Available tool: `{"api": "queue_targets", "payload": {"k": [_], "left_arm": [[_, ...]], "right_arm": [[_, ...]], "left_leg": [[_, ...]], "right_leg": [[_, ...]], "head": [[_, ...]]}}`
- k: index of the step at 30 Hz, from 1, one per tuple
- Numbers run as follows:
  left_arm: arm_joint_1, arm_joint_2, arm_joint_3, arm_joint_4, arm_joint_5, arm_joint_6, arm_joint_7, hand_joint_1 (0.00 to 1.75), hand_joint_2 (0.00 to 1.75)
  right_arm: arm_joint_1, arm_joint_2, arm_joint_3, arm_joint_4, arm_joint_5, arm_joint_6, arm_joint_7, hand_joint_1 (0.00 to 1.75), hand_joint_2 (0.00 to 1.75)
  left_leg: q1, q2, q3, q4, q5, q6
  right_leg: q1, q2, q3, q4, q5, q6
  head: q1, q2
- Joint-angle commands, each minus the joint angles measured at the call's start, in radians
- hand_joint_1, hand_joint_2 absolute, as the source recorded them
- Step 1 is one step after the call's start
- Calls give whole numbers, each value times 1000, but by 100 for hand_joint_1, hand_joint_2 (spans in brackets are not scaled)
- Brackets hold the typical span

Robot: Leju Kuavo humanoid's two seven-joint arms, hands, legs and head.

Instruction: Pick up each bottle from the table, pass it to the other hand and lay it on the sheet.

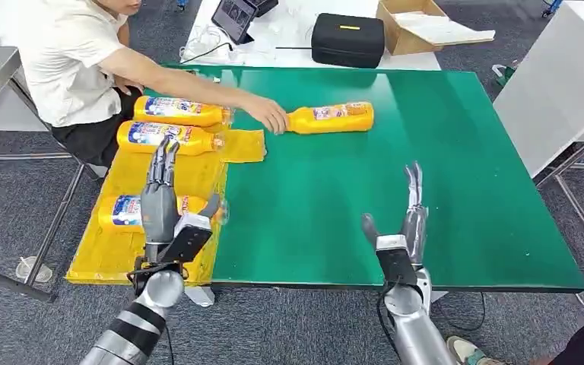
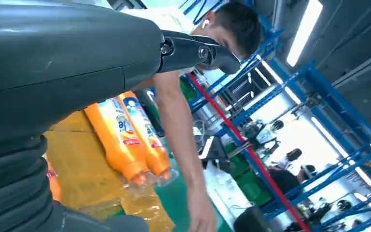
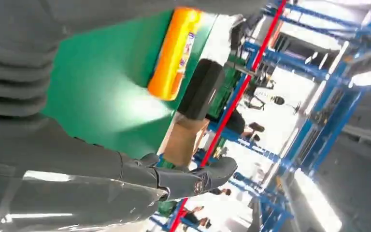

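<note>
An orange bottle (image 1: 331,118) (image 3: 174,53) lies on its side on the green table (image 1: 426,152), its neck under a person's hand (image 1: 270,115). Three more orange bottles lie on the yellow sheet (image 1: 125,251): two side by side at the far end (image 1: 171,111) (image 1: 163,137) (image 2: 125,137), one nearer (image 1: 122,211), partly behind my left hand. My left hand (image 1: 161,199) hovers over the sheet, fingers straight and apart, holding nothing. My right hand (image 1: 404,220) is raised over the table's near edge, fingers straight, empty.
A person (image 1: 76,53) sits at the table's far left, arm stretched across it. Behind the table stand a black case (image 1: 347,39), a cardboard box (image 1: 418,26) and a tablet (image 1: 233,17). A white cabinet (image 1: 555,84) stands at the right.
</note>
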Motion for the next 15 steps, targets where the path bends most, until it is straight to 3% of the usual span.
{"api": "queue_targets", "payload": {"k": [1, 3, 4, 7, 8, 10, 12, 15], "left_arm": [[55, -75, 3, -80, 289, -278, 48, 0, 175], [47, -149, 2, -45, 470, -411, 263, 0, 175], [37, -160, -15, -33, 477, -402, 272, 0, 175], [37, -160, -15, -33, 477, -402, 272, 0, 175], [31, -181, 4, -9, 580, -444, 320, 0, 175], [20, -172, -71, 4, 677, -508, 377, 0, 175], [27, -158, -150, 6, 694, -488, 362, 0, 175], [27, -159, -167, 22, 711, -440, 365, 0, 175]], "right_arm": [[-235, -54, 41, 509, 317, 6, 105, 0, 175], [-246, -81, 36, 532, 429, 15, 212, 0, 175], [-249, -83, 30, 536, 433, 21, 212, 0, 175], [-249, -83, 30, 536, 433, 21, 212, 0, 175], [-261, -87, 44, 564, 479, 5, 258, 0, 175], [-296, -93, 80, 615, 549, 17, 305, 0, 175], [-311, -95, 101, 639, 588, 6, 315, 0, 175], [-325, -99, 138, 655, 652, 15, 380, 0, 175]], "left_leg": [[0, 6, 6, -1, -2, 1], [-1, 7, 8, 0, -2, 3], [-1, 0, 2, 0, 0, 2], [-1, -3, 0, 0, 2, 4], [-1, -2, 1, 0, 1, 4], [-1, 1, 2, 0, 0, 4], [-3, 1, 2, 0, 0, 4], [-3, 0, 1, 0, 0, 4]], "right_leg": [[1, 5, 5, -2, 1, -1], [0, 4, 6, -1, 0, -2], [-1, -3, 2, 0, 0, -1], [-1, -3, 2, -1, 0, 0], [-1, -2, 3, -1, 0, 0], [-1, 0, 3, -1, 0, 1], [-2, 0, 3, 0, 0, 0], [-2, 0, 1, -1, 0, 1]], "head": [[0, 0], [-1, 0], [0, 0], [0, 0], [0, 0], [0, 0], [-1, 0], [-1, 0]]}}
